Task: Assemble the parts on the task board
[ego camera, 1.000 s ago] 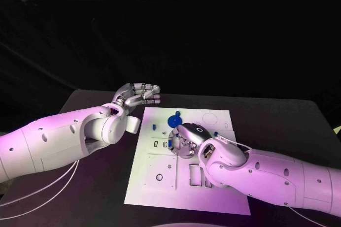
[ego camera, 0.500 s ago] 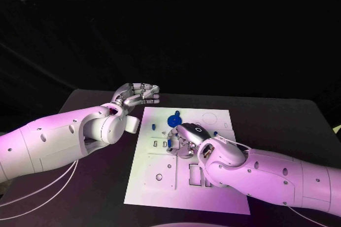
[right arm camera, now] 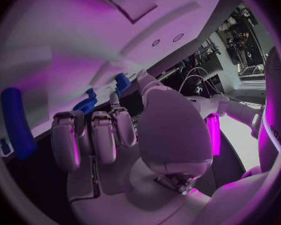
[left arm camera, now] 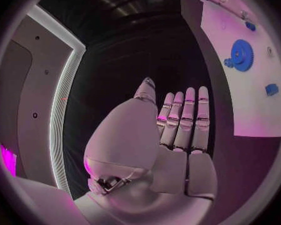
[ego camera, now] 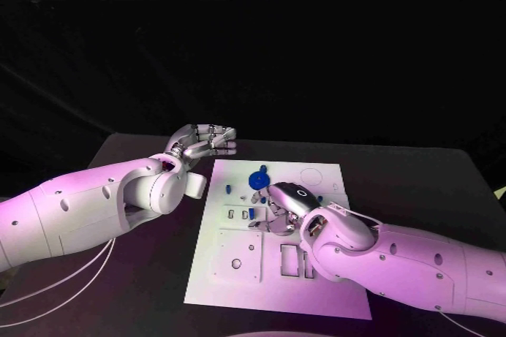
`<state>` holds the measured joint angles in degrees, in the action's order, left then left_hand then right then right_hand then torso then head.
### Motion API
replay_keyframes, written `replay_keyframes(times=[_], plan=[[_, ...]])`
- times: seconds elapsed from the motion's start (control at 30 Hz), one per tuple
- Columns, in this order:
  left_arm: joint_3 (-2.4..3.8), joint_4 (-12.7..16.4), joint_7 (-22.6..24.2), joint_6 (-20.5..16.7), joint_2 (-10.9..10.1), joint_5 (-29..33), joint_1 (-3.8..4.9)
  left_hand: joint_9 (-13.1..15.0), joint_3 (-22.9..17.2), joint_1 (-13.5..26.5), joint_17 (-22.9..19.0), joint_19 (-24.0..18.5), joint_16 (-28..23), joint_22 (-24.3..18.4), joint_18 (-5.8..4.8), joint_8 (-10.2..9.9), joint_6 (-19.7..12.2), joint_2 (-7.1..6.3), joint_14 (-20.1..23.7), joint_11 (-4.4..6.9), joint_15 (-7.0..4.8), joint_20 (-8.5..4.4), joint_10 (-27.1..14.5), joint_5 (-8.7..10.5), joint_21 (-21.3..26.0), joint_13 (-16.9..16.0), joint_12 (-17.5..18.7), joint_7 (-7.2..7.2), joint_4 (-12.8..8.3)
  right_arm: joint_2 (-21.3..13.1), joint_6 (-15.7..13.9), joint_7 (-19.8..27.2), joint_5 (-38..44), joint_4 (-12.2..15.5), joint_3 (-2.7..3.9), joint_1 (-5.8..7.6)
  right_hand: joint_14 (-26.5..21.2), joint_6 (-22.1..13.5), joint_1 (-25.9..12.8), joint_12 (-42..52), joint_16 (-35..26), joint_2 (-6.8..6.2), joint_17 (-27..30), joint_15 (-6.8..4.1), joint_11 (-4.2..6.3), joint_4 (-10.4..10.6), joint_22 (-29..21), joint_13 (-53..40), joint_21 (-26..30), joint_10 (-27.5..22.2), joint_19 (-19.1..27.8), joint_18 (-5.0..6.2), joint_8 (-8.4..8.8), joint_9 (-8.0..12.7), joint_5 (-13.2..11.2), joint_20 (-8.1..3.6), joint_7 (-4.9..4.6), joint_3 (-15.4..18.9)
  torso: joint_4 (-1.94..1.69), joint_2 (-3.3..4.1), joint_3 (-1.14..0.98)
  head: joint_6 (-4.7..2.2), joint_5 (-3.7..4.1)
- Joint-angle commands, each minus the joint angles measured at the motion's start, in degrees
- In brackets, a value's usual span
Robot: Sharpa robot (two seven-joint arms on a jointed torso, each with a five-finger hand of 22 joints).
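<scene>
The near end of the task board lies bare of hands, with rectangular slots cut into it; the work is further up, where the right hand hovers low over the board's middle, fingers curled down toward a small blue part beside the slots. That part looks to have been let go — in the right wrist view the fingers fold in over the palm with nothing plainly between them, and a long blue piece and smaller blue bits sit just past the fingertips. To do this step well, the hand should likely leave the small part standing in place and draw away clear of it, so it does not skate on the smooth plate. Beyond it lies the blue gear, untouched. Furthest off, the left hand hangs past the board's far left corner, fingers together and empty — clear of the work.
</scene>
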<state>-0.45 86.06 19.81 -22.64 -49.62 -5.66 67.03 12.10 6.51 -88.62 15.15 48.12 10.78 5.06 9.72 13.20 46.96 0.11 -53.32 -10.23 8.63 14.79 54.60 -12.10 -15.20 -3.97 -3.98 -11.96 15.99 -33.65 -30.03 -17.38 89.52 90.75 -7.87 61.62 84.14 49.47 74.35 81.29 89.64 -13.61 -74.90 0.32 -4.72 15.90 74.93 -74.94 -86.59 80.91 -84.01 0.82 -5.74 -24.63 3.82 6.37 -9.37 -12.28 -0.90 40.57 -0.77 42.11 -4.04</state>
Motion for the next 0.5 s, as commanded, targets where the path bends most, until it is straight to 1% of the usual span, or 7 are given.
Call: replay_keyframes(times=[0.03,0.07,0.1,0.3,0.4,0.43,0.5], plan=[[0.03,-0.19,-3.22,-0.73,-0.13,-5.87,0.04,0.42,2.22,3.38,1.20,2.13,1.56,0.32,0.77,0.21,1.03,0.39,-3.19,0.20,-0.84,-0.65,3.74,1.33,-1.05,-0.68,-1.44,-0.41,0.15,-2.16,-4.89,5.65,-3.55,1.78,0.31,0.75,5.86,-0.17,0.85,-1.00,0.36,0.05,-15.10,0.45,-0.03,0.78,12.87,-3.71,1.22,-1.22,-3.04,0.44,0.10,0.35,1.89,0.53,0.03,0.69,-0.03,-0.28,0.02,-0.06,0.19],[0.03,-0.29,-5.10,-0.57,-0.32,-8.28,0.04,0.79,3.71,4.35,2.08,3.61,2.23,0.46,0.83,0.54,2.02,0.94,-4.79,0.96,-1.50,-1.30,7.01,2.83,-1.63,-1.14,-2.30,0.23,0.39,-3.57,-5.51,7.72,-6.84,2.72,0.41,1.48,5.86,0.49,1.25,-1.52,0.36,0.54,-15.10,0.37,0.11,0.69,12.31,-3.09,2.44,-1.77,-2.28,0.77,-0.43,0.34,2.88,0.49,0.20,0.40,0.03,-0.34,0.02,-0.05,0.22],[0.03,-0.32,-6.66,-0.15,-0.47,-10.16,0.04,1.20,4.63,4.57,3.08,5.43,3.40,0.77,0.86,1.05,3.30,1.40,-7.24,1.73,-2.33,-2.04,9.07,2.97,-2.52,-1.44,-2.69,0.84,0.43,-4.63,-5.44,9.04,-9.58,3.40,0.46,2.06,5.86,1.21,1.54,-1.66,0.36,0.79,-15.10,0.24,0.27,0.61,12.04,-2.92,3.05,-1.90,-1.90,0.92,-0.94,0.26,3.78,0.41,0.39,0.13,0.07,-0.42,0.02,-0.05,0.21],[0.03,0.22,-17.33,5.08,-1.23,-22.34,0.05,3.50,9.06,2.75,10.53,14.34,9.38,3.15,0.84,1.82,6.66,3.85,-18.41,5.01,-6.35,-5.96,17.03,1.75,-7.88,-2.83,-2.76,3.26,0.58,-10.87,0.06,13.55,-28.81,6.71,0.58,5.80,4.27,2.82,1.80,-8.80,-1.89,1.71,-9.99,-0.40,0.93,0.21,8.28,4.97,11.41,-8.73,3.22,2.94,-2.64,0.02,7.28,-0.19,1.06,-0.98,0.29,-1.19,0.03,0.23,0.06],[0.03,1.08,-21.56,6.92,-1.60,-27.82,0.06,5.79,11.84,2.90,17.70,20.98,17.22,6.11,0.87,2.88,8.27,4.79,-27.44,7.29,-9.20,-8.86,22.37,1.08,-13.26,-4.51,-3.75,5.04,0.70,-13.48,2.12,14.69,-34.96,8.07,0.59,7.15,2.65,3.39,2.03,-12.77,-4.34,1.93,-5.38,-0.66,1.19,0.09,6.15,9.38,16.09,-11.98,5.94,3.95,-3.35,-0.09,7.35,-0.40,1.32,-1.98,0.36,-1.57,-0.09,0.46,0.01],[0.04,1.48,-23.05,7.13,-1.74,-29.63,0.07,7.23,13.52,4.38,21.62,22.47,21.47,7.82,0.54,3.54,8.53,5.56,-29.17,8.12,-10.20,-9.71,24.17,0.70,-15.90,-5.61,-4.54,5.85,0.65,-14.36,2.52,14.95,-36.44,8.51,0.59,7.58,2.51,3.34,1.97,-13.38,-4.59,2.00,-4.96,-0.70,1.22,0.12,5.88,10.11,16.67,-12.39,6.22,4.05,-3.40,-0.07,7.48,-0.44,1.34,-2.18,0.37,-1.63,-0.13,0.49,0.07],[0.04,2.27,-26.53,8.20,-2.03,-32.66,0.09,10.79,17.13,7.13,43.58,22.76,45.35,12.06,0.41,5.29,7.74,6.50,-31.93,9.20,-11.33,-10.91,27.62,-1.04,-21.59,-9.42,-8.12,6.80,0.59,-15.80,2.98,15.27,-38.45,8.99,0.59,8.42,1.47,3.31,1.93,-16.22,-6.40,1.89,-2.05,-0.82,1.32,0.02,4.22,13.32,20.19,-14.33,8.04,4.73,-3.69,-0.07,7.68,-0.58,1.42,-2.97,0.46,-1.90,-0.28,0.59,0.25]])
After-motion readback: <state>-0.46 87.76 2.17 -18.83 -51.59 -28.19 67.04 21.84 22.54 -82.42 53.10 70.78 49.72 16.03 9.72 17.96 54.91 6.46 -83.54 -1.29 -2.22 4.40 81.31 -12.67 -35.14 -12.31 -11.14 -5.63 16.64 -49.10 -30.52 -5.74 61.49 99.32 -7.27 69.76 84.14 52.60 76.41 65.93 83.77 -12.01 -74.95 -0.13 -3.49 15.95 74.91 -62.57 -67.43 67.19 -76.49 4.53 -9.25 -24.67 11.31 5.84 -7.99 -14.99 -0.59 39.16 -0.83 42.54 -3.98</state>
